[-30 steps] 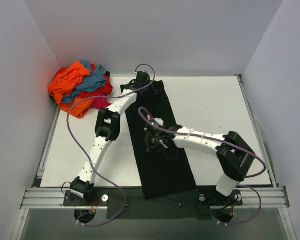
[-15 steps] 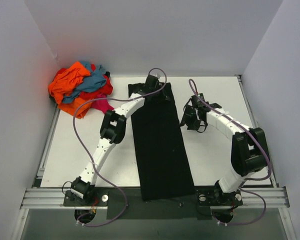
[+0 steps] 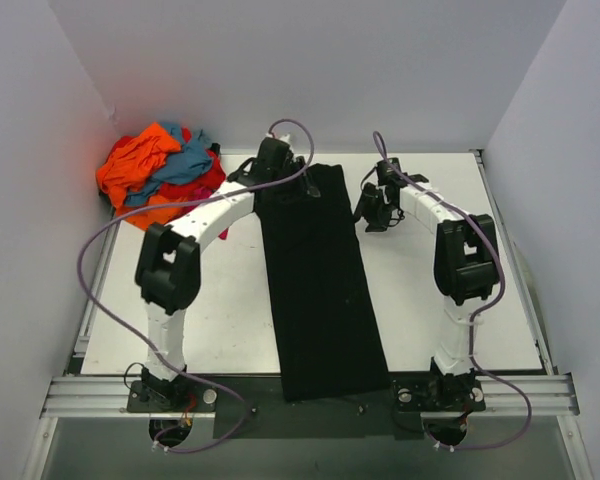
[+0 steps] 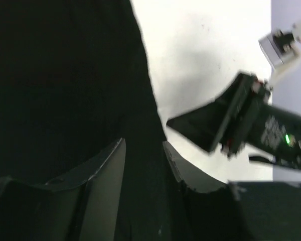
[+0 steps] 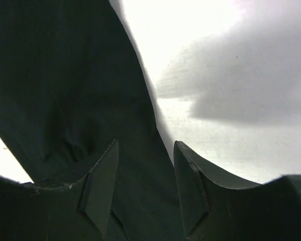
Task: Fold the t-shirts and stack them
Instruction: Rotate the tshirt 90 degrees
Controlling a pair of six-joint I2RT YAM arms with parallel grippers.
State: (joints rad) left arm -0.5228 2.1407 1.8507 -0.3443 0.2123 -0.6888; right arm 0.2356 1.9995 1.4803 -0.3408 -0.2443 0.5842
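White tabletop (image 3: 415,300) bears a long folded black t-shirt (image 3: 320,290); bright t-shirts (image 3: 160,178) heaped far-left.

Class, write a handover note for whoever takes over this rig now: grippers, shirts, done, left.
Left gripper: open over the far end of the black t-shirt.
Right gripper: open at its far right edge.
That shirt: long narrow strip down the middle; other t-shirts: crumpled pile, far left corner.
Done: lengthwise folds. Left: fold strip crosswise; fold and stack the pile.

I see the black t-shirt (image 3: 320,290) lying as a long, flat strip mid-tabletop (image 3: 430,300); the colored t-shirts (image 3: 160,178) sit crumpled in a far-left heap.
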